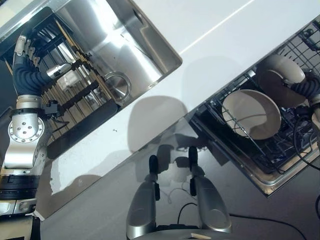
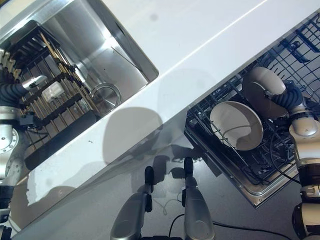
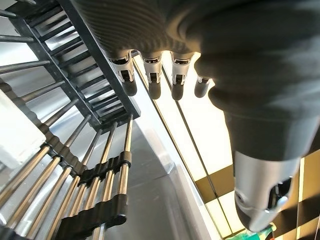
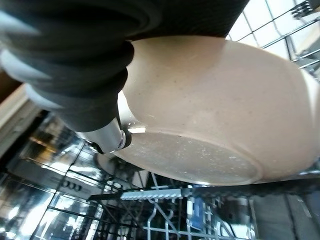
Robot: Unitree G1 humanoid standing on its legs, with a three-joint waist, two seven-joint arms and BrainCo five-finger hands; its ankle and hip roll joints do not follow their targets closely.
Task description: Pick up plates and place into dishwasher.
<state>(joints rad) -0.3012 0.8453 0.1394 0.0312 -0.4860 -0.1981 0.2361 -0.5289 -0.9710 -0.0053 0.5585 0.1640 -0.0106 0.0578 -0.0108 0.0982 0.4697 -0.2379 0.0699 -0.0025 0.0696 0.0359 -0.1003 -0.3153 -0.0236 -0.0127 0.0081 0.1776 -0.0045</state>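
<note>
Cream speckled plates (image 2: 236, 125) sit in a black wire dishwasher rack (image 2: 280, 60); white table (image 2: 210, 40), shiny steel sink (image 2: 95, 40).

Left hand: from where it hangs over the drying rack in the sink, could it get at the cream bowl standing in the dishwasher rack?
Probably not. The left hand is over the drying rack, with the white counter between it and the bowl.

Sink (image 1: 125, 45) with drying rack (image 1: 75, 95) left, counter (image 1: 215, 35) between, dishwasher rack (image 2: 260, 150) holding two plates (image 2: 236, 125) right.
</note>
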